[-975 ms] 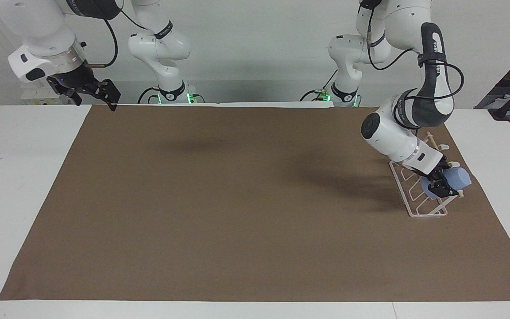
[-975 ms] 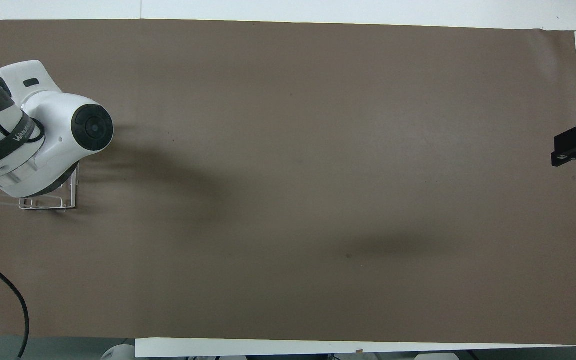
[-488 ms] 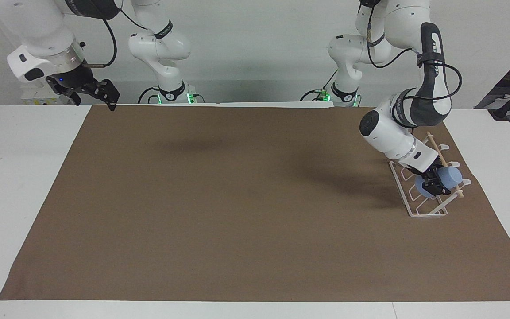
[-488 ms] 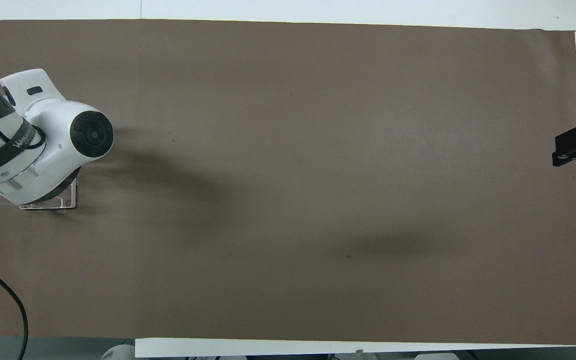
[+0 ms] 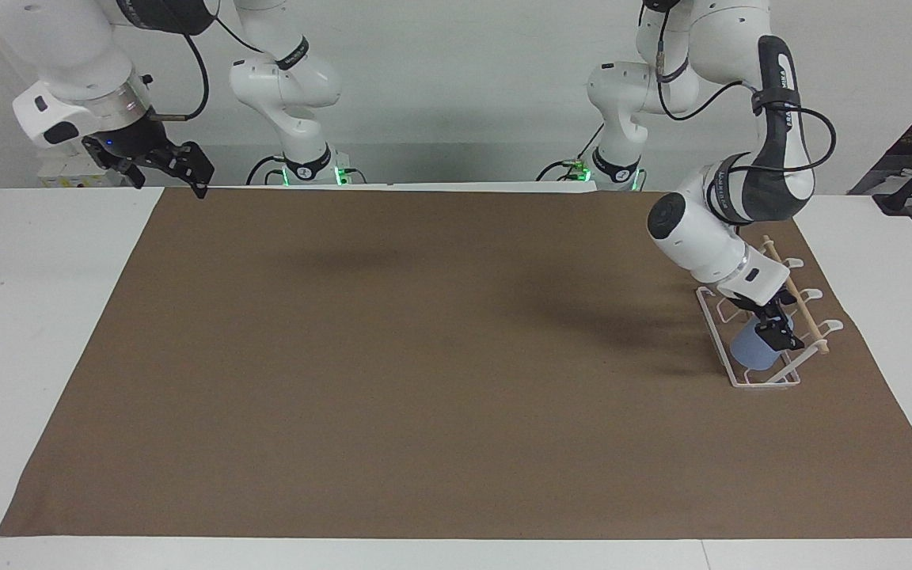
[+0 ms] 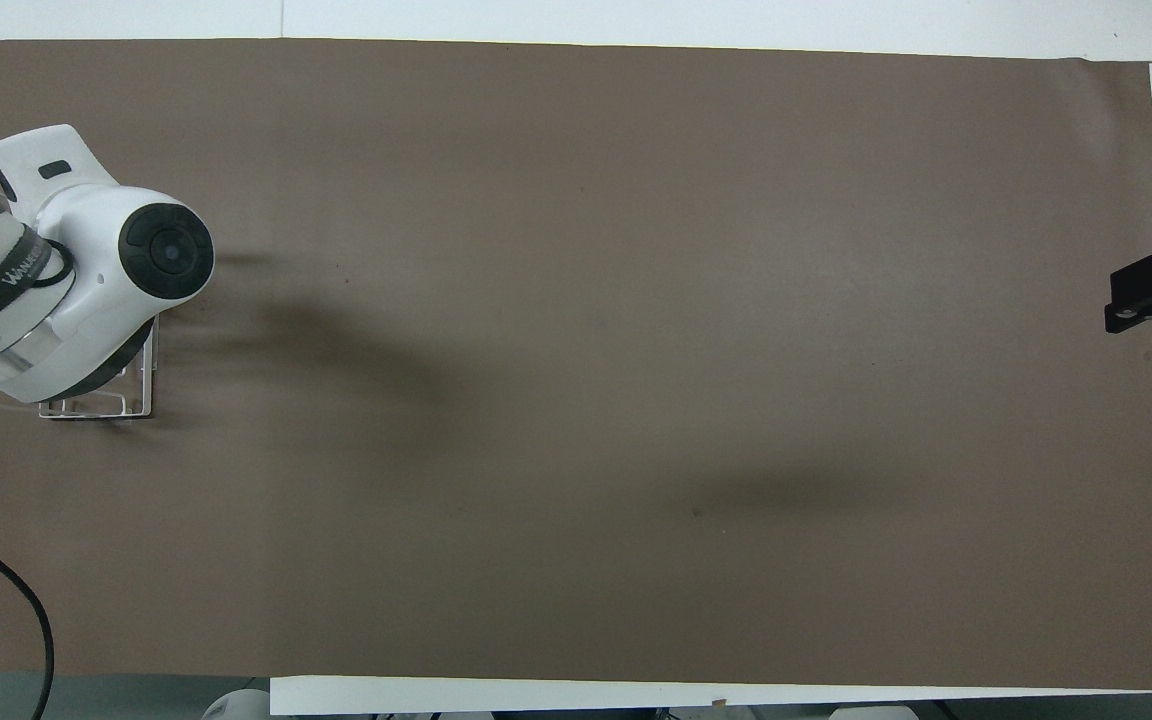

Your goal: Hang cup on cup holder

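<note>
The light-blue cup (image 5: 749,351) rests tilted on the slanted prongs of the white wire cup holder (image 5: 714,317), at the left arm's end of the table. My left gripper (image 5: 777,331) is right at the cup's upper end, just under the holder's wooden dowel (image 5: 811,323). In the overhead view the left arm's wrist hides the cup and the gripper, and only a corner of the cup holder (image 6: 139,402) shows. My right gripper (image 5: 187,170) is open and empty and waits above the middle of the mat's edge at the right arm's end, where it also shows in the overhead view (image 6: 1151,293).
A brown mat (image 5: 424,356) covers most of the white table (image 5: 20,317). A black cable (image 6: 6,580) hangs by the left arm at the robots' edge.
The left gripper has opened and let go of the cup, leaving it on the prongs. The right arm has not moved.
</note>
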Robot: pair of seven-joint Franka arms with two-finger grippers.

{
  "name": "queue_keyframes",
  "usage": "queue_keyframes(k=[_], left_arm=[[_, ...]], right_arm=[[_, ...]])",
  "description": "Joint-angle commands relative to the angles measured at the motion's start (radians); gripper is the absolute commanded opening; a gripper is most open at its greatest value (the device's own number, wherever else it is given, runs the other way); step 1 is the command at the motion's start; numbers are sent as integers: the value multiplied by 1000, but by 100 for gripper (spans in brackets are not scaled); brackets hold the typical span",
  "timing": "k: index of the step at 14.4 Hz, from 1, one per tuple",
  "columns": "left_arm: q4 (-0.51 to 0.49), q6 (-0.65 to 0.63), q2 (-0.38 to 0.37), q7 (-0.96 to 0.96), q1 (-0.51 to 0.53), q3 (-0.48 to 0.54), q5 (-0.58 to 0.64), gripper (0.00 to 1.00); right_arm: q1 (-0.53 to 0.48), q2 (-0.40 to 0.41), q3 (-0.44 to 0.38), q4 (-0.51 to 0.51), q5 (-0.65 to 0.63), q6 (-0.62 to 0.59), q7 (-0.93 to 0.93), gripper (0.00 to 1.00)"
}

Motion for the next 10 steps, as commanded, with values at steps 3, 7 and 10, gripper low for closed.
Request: queue_keyframes(k=[3,7,10], left_arm=[[222,-125,9,345,6,-2,-317,100],[368,-265,-22,647,18,9,-587,100],[402,-377,-56,911,67,11,-765,100]], right_arm=[[-8,-11,-2,-14,19,4,-27,100],[-8,-12,-2,-17,21,0,-61,100],[-7,-11,-2,-15,21,4,-61,100]])
